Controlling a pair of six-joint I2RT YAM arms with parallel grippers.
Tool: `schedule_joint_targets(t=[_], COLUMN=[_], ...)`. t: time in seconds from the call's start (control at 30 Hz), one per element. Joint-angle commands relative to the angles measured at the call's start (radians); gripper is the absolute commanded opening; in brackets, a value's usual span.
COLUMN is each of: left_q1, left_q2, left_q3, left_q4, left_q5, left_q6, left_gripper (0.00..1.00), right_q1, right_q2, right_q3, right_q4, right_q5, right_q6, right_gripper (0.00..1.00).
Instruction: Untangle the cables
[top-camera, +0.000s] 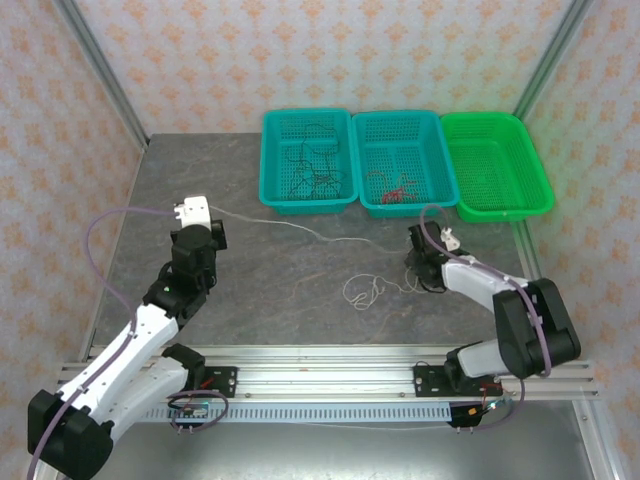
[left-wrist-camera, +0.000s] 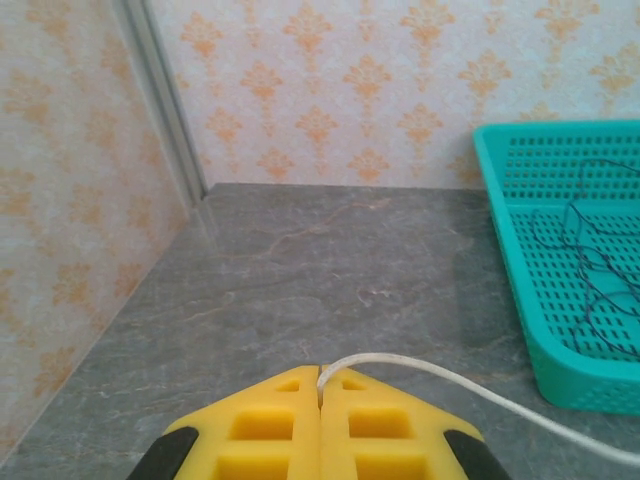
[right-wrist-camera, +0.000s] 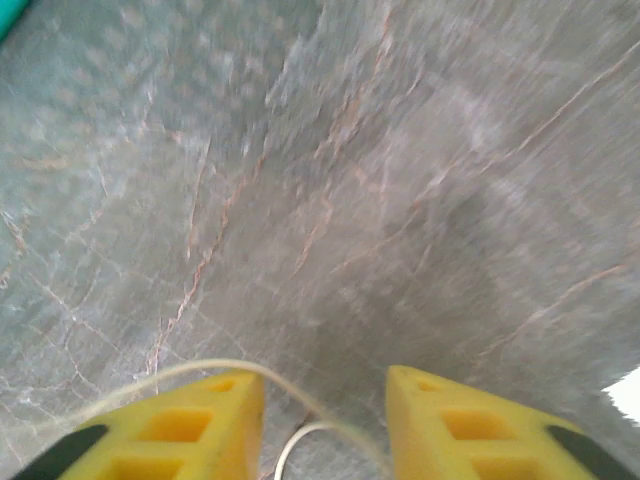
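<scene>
My left gripper (left-wrist-camera: 320, 385) is clamped shut on the white cable (left-wrist-camera: 470, 392). My right gripper (right-wrist-camera: 325, 390) stands partly open, with the cable lying ungripped between its jaws.

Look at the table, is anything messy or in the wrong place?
Yes: the white cable sprawls across the table, pinched in the left gripper, tangled in loops by the right gripper. The black cable and red cable sit in teal baskets.

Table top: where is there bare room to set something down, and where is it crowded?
Bare: the far-left corner between the wall and the left teal basket; the near middle of the table, between the white cable and the rail. Crowded: the cable's coil beside the right end effector.
</scene>
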Motion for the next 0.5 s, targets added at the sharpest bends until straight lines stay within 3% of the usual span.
schedule_joint_targets(t=[0.0,0.1,0.23,0.47], left_q1=[0.019,0.026,0.03,0.034], left_q2=[-0.038,-0.037,-0.034,-0.03], left_q3=[0.033,0.031,0.023,0.028], left_q4=[0.007,-0.003,0.003,-0.008], left_q5=[-0.056,-0.051,-0.011,-0.026], left_q6=[-0.016,-0.031,-0.047,-0.047], left_gripper=[0.0,0.0,0.0,0.0], right_q1=[-0.008,-0.031,-0.043,-0.048], right_q2=[-0.081,-0.156,-0.259,-0.363], right_q3=[0.011,-0.017,-0.086,-0.061], right_q4=[-0.098,-0.115,0.026,-0.078], right_q5=[0.097,0.104,-0.009,0.084], right_q6=[0.03,0.098,0.086,0.091], right_gripper=[0.39,0.41,0.47,0.54])
